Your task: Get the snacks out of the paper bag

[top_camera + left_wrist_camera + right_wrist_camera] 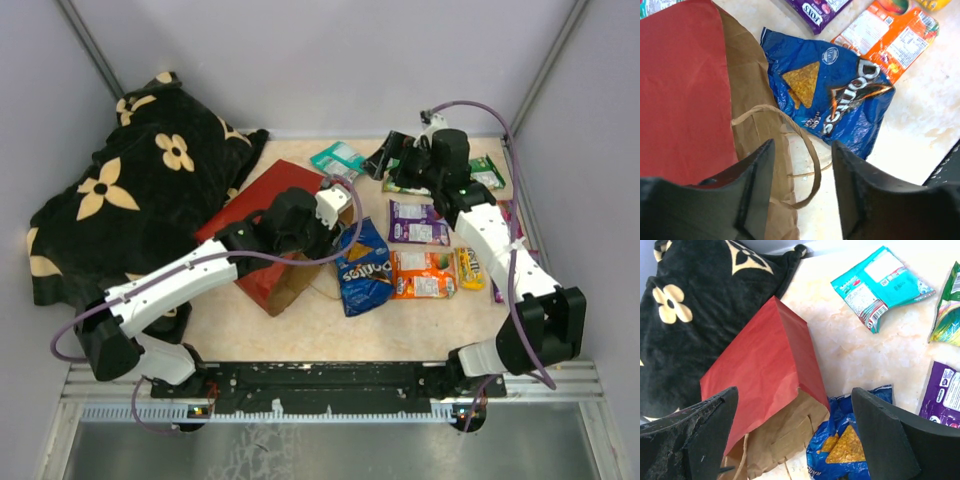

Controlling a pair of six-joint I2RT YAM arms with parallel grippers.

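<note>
Where the left gripper (802,150) hangs: just above the mouth of the paper bag (685,85), fingers pointing down and spread apart, with the bag's brown handle between them.
In its gap: the bag's brown handle (812,165), looping out over the table (300,310).
Paper bag: lies on its side, red face up and brown inside showing at the mouth. It sits below and ahead of one left finger.
Doritos bag (835,95): flat on the table, outside the paper bag and just ahead of the other left finger. Its edge seems to touch the brown flap, though the wrist view does not settle this.
Beyond the Doritos bag: 1 orange packet (890,35) and 1 purple packet (817,10), both flat on the table.
Right gripper (794,395): raised well above the table, fingers very wide, holding nothing.
Ahead of the right gripper: the paper bag's closed red end sits between its fingers.
By its right-hand finger: the Doritos bag, and further out the purple packet.
Ahead and to its right: 1 teal packet (880,285) and 1 green packet (947,310), near each other but apart.
Ahead and to its left: a black flowered blanket (700,300), its edge touching the paper bag's far end.
</note>
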